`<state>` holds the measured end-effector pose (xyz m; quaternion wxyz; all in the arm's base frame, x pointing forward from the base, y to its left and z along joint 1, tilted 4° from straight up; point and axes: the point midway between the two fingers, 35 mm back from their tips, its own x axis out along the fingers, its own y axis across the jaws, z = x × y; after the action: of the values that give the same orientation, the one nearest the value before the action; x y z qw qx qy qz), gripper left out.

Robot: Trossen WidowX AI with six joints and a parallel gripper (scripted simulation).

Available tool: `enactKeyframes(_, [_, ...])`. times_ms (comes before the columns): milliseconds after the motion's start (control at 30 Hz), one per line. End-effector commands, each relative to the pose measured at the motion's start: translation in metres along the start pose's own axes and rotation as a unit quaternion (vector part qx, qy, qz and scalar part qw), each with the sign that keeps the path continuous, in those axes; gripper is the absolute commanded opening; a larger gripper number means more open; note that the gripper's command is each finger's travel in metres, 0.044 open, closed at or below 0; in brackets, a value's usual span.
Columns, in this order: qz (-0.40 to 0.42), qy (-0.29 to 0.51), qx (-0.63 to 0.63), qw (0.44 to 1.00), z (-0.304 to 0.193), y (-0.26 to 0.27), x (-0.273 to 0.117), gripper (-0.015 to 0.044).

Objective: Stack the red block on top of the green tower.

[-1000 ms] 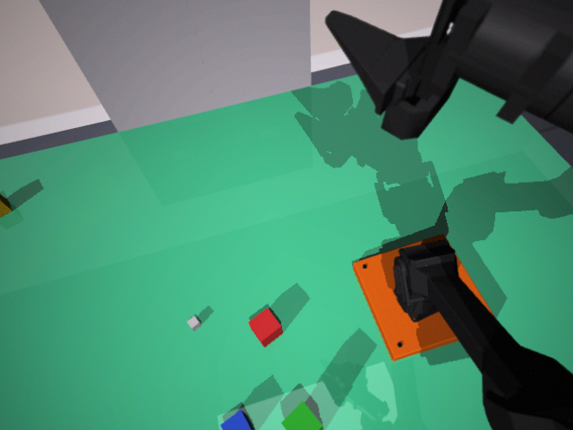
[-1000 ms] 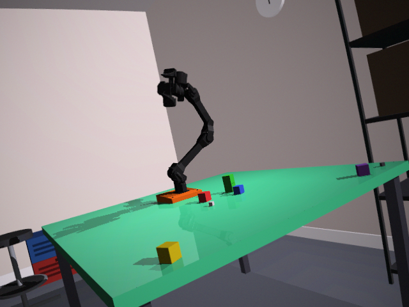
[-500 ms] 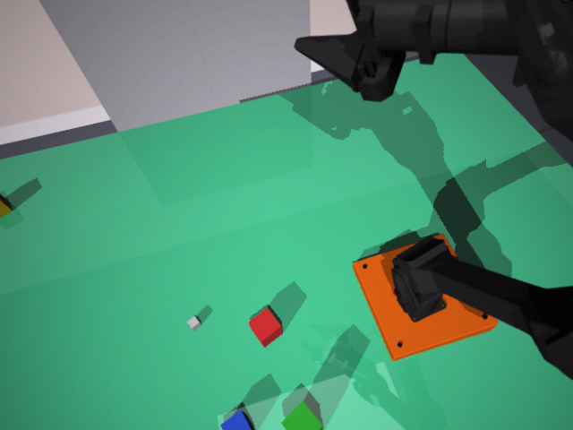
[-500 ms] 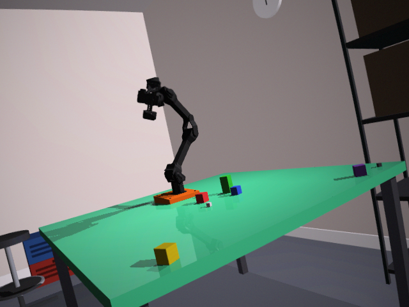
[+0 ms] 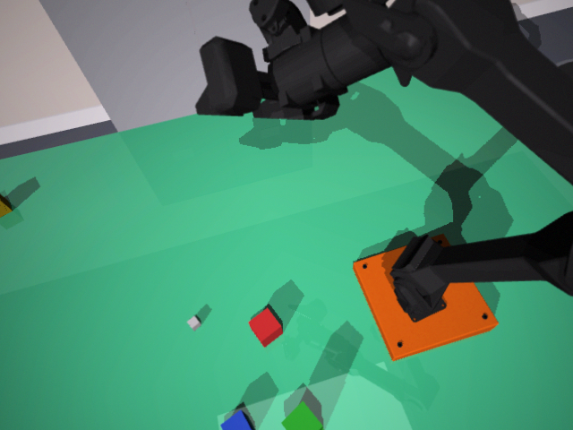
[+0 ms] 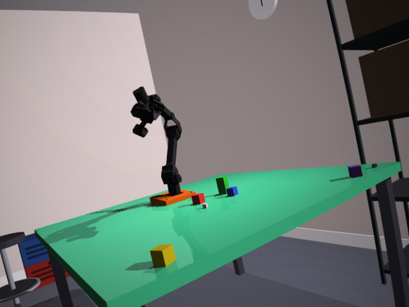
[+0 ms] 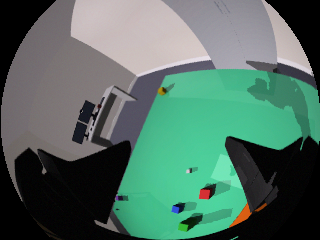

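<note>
Green table [image 6: 264, 211] holds red block [image 5: 265, 326], far below open end effector [image 6: 142, 112].

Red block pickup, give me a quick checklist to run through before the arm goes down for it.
1. Jaws open and holding nothing: ok.
2. Red block sits free on the table, apart from the small white cube: ok.
3. Green tower upright: ok.
4. Blue block touching the tower: no.
5. Gripper above the red block: not ok, it hangs high, off to one side.
</note>
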<state>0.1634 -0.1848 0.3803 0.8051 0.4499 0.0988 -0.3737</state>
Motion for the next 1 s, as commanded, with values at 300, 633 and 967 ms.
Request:
enactKeyframes(300, [-0.034, 0.195, -0.25, 0.948, -0.082, -0.015, 0.079, 0.044])
enactKeyframes(633, [-0.019, 0.348, -0.477, 0.807, -0.166, -0.033, 0.114, 0.044])
enactKeyframes(967, [0.025, 0.459, -0.654, 0.6, -0.24, -0.057, 0.121, 0.044])
